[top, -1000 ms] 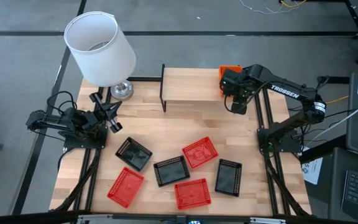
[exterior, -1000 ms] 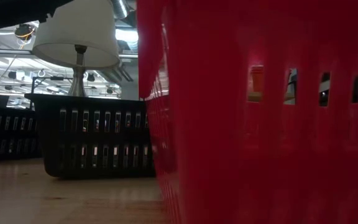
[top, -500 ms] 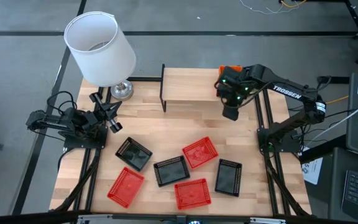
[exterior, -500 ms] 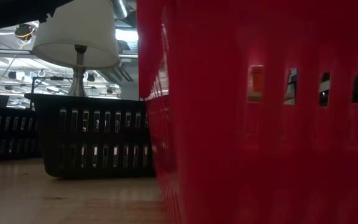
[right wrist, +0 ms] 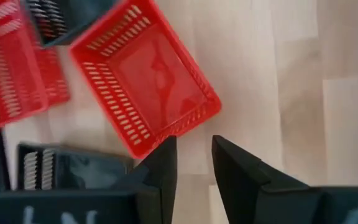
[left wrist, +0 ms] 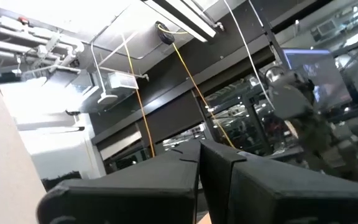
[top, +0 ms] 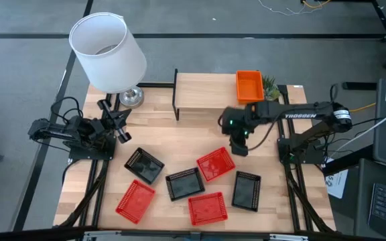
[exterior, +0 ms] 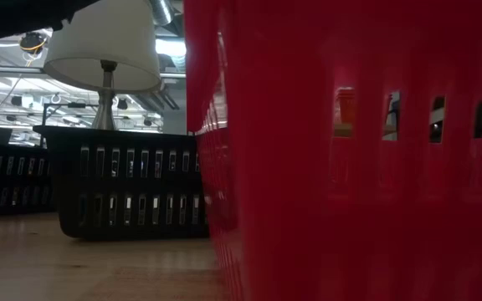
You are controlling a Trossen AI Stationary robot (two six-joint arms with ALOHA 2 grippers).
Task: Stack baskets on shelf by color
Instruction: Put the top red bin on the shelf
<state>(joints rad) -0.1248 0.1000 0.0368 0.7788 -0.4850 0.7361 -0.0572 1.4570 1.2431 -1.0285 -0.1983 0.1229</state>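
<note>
In the high view the shelf (top: pixel 203 90) stands at the table's far side, with an orange basket (top: pixel 249 86) on its right end. Three red baskets (top: pixel 215 164), (top: pixel 136 200), (top: pixel 208 208) and three black ones (top: pixel 144 165), (top: pixel 184 183), (top: pixel 246 190) lie on the table's near half. My right gripper (top: pixel 238 144) is open just right of and beyond the middle red basket (right wrist: pixel 145 74). Its fingers (right wrist: pixel 166 165) stand at that basket's short rim. My left gripper (top: pixel 121 128) waits shut at the table's left edge.
A lamp with a white shade (top: pixel 109 53) stands at the far left corner, beside the shelf's left leg. A small plant (top: pixel 270 84) sits right of the orange basket. The low view is mostly filled by a red basket wall (exterior: pixel 350 167), with a black basket (exterior: pixel 132 184) behind it.
My right gripper has swung from the shelf's right end toward the near edge and to the left, coming down beside the middle red basket. The orange basket stays on the shelf and now shows whole. The left arm has kept still.
</note>
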